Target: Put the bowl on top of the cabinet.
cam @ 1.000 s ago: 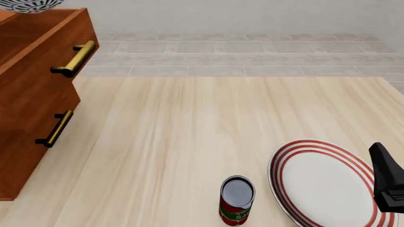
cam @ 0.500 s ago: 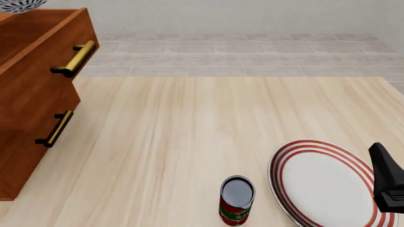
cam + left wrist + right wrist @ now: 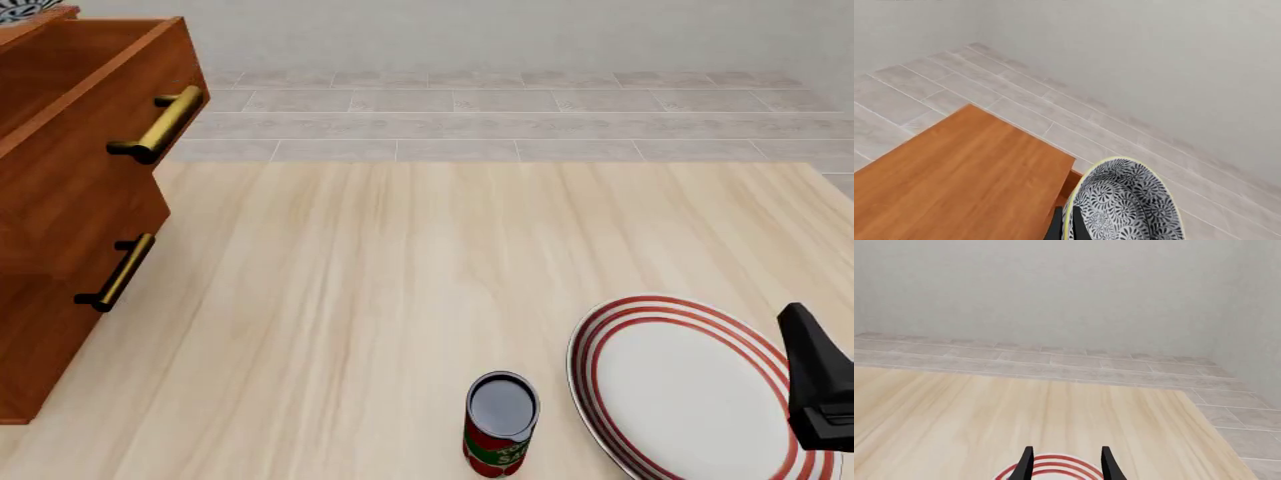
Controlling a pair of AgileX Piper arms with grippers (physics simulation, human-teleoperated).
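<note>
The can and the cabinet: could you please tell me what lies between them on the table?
Nothing: in the front view the stretch of table between the can and the cabinet is bare wood.

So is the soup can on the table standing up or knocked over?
Standing up. In the front view the can sits on its base on the table, its round open top facing up beside the plate.

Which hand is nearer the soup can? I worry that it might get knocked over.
Right. The right hand hangs over the plate, at its right edge, across from the can. The left hand is out of the front view, up by the cabinet with the bowl.
</note>
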